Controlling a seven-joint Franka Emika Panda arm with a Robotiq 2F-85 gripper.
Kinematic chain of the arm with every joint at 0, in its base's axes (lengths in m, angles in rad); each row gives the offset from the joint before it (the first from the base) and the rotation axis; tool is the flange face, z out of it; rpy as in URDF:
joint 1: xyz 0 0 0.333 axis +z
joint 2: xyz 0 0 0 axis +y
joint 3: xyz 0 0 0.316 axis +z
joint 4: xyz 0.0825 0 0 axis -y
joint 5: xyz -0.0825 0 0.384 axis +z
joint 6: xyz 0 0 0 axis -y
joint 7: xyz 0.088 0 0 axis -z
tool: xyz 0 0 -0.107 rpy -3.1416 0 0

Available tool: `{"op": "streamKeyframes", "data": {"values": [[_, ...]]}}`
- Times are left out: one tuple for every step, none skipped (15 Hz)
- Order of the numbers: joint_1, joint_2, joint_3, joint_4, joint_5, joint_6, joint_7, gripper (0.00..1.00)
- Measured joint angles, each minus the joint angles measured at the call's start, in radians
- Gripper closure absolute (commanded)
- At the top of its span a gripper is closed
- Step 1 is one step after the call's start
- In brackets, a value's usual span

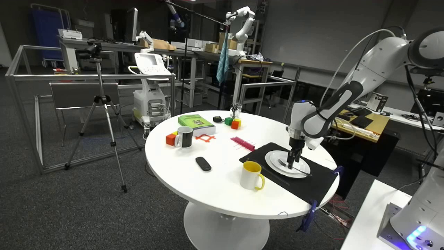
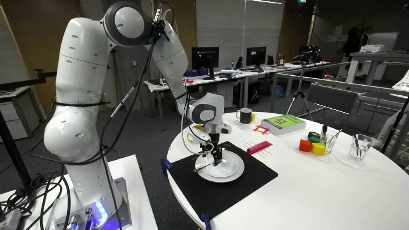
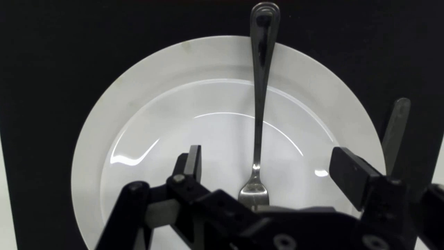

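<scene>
In the wrist view, the gripper (image 3: 267,165) has its two black fingers spread wide, one left of the centre and one right of it, and nothing is pinched between them. The metal fork (image 3: 260,104) lies in this gap, as seen from the wrist, resting on the white plate (image 3: 92,146). The important relation is the direction: the fork has its long axis from the top of the frame down to the lower middle, with the upper end leaning slightly to the right, so it crosses the line from finger to finger at almost a right angle. Its narrow neck is the part that appears between the fingertips, a little nearer to the finger on the left (the tines I cannot see in this view, because the gripper body covers them). The handle passes over the rim at the upper middle and ends above the black placemat (image 3: 41,104). In both exterior views the fingertips look very near to the plate, but whether they touch it, I cannot tell. At the right side of the wrist frame lies a grey handle, probably of a knife (image 3: 396,128), beside the plate. In an exterior view, a white mug with yellow inside (image 1: 247,178) stands below and right of the centre of the frame, apart from the plate.
</scene>
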Motion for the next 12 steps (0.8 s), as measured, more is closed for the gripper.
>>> {"op": "streamKeyframes", "data": {"values": [[0.000,-0.009,0.003,-0.008,0.000,0.000,0.000,0.00],[0.000,-0.019,0.007,-0.017,0.001,0.000,0.000,0.00],[0.000,-0.030,0.012,-0.027,0.002,0.000,0.000,0.00],[0.000,-0.042,0.018,-0.038,0.005,0.000,0.000,0.00],[0.000,-0.052,0.027,-0.047,0.011,0.000,0.000,0.00],[0.000,-0.062,0.036,-0.057,0.019,0.000,0.000,0.00],[0.000,-0.071,0.046,-0.065,0.031,0.000,0.000,0.00],[0.000,-0.080,0.058,-0.073,0.050,0.000,0.000,0.00],[0.000,-0.089,0.070,-0.081,0.072,0.000,0.000,0.00],[0.000,-0.095,0.082,-0.087,0.098,0.000,0.000,0.00],[0.001,-0.100,0.094,-0.092,0.124,0.000,0.000,0.00],[0.001,-0.104,0.103,-0.096,0.148,0.000,0.001,0.00]]}}
